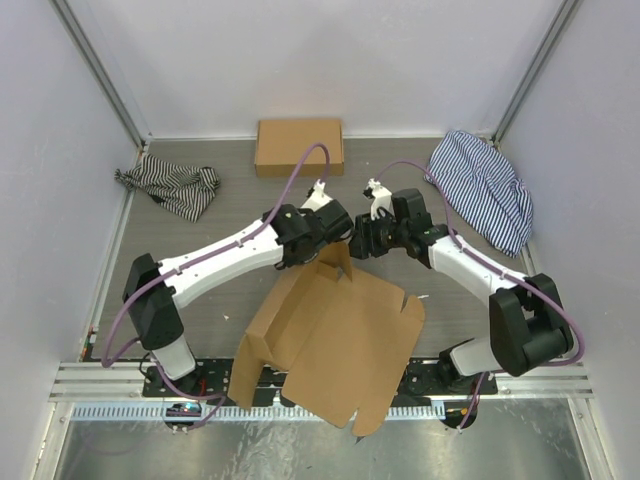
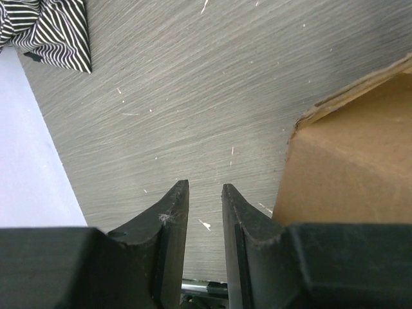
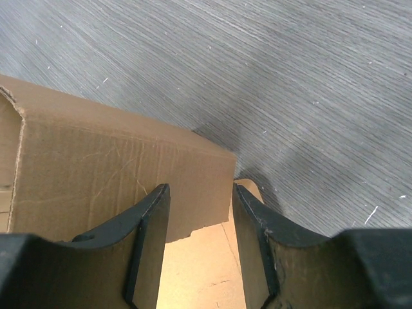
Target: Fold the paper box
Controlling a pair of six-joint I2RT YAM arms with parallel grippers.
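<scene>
**Fig. Two claws meeting over a raised flap; folding at an early stage.**

Right claw: jaws apart and clamped on nothing. The free corner of an upright flap of the paper box shows in the gap between the fingers. Whether either pad touches the card cannot be told.

Left claw: jaws only narrowly apart and empty, above bare worktop. A torn-edged panel of the paper box stands just beside it.

In the overhead view the left claw and right claw nearly meet tip to tip at mid-worktop, above the far end of the paper box. The sheet lies mostly flat at the middle of the near edge and overhangs that edge. One side wall is creased up on the left and a small flap is lifted at the far end.

Beyond these lie a closed cardboard box at the middle of the far edge, and striped cloths towards the far-left corner and the far-right corner.

Judged step: raising and turning in the far flap, with most creases not yet formed. The next move probably calls for the right claw to close on the flap edge. The left claw would brace the adjoining panel so that the sheet does not slide off the near edge.
</scene>
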